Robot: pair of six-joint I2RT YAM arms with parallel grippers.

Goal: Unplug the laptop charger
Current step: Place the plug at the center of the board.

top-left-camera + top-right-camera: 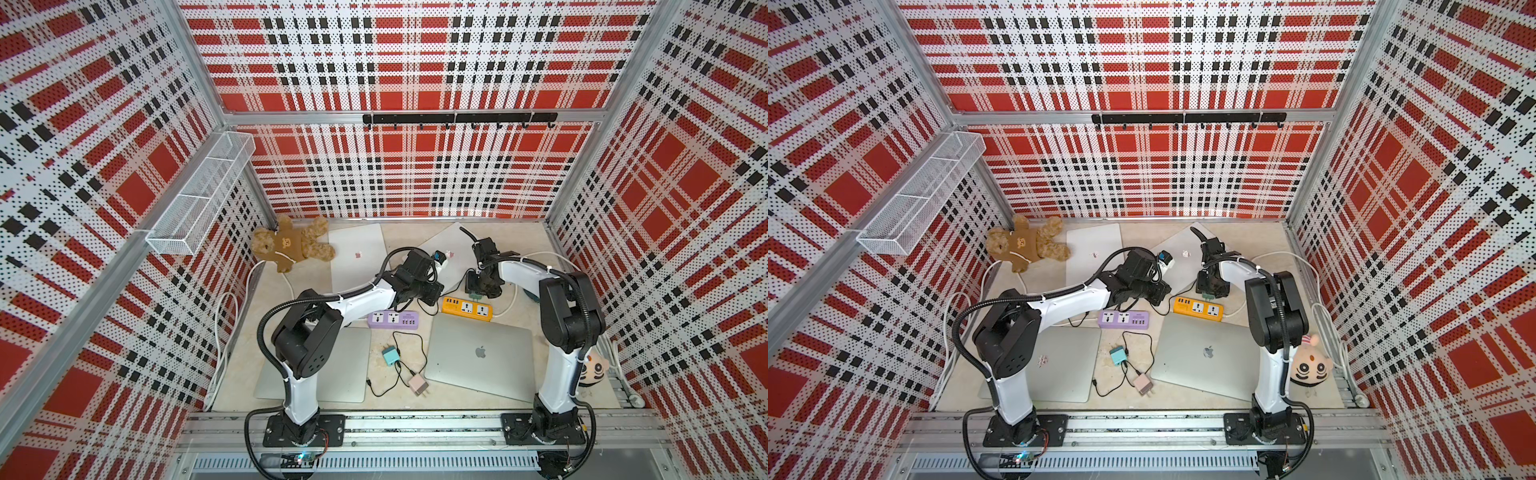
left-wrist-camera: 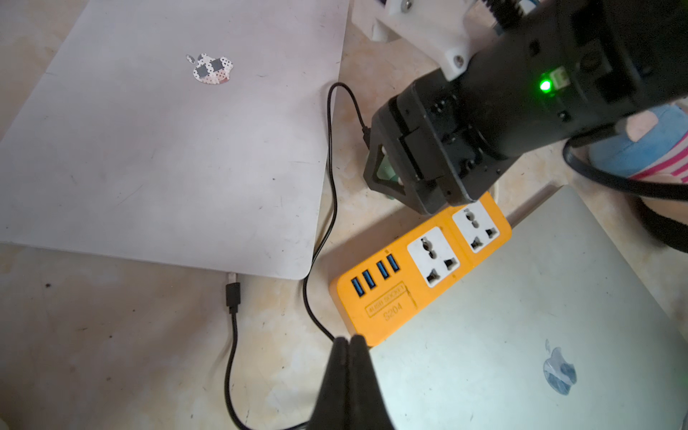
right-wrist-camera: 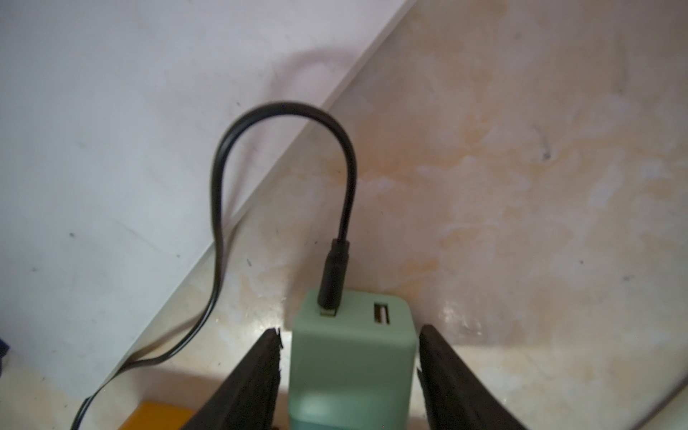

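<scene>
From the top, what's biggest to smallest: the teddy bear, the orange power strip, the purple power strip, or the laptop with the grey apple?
In a top view:
1. Laptop with the grey apple
2. Teddy bear
3. Orange power strip and purple power strip: they look about the same size, so I won't rank them.

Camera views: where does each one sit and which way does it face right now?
Top views: high over the arm bases, looking down at the table; left arm and right arm show whole.
Left wrist: on the left arm, facing the orange power strip; its shut left claw shows.
Right wrist: on the right arm, facing the green charger; the open right claw straddles it.
Shared: both wrist views show that charger and its black cable.
</scene>
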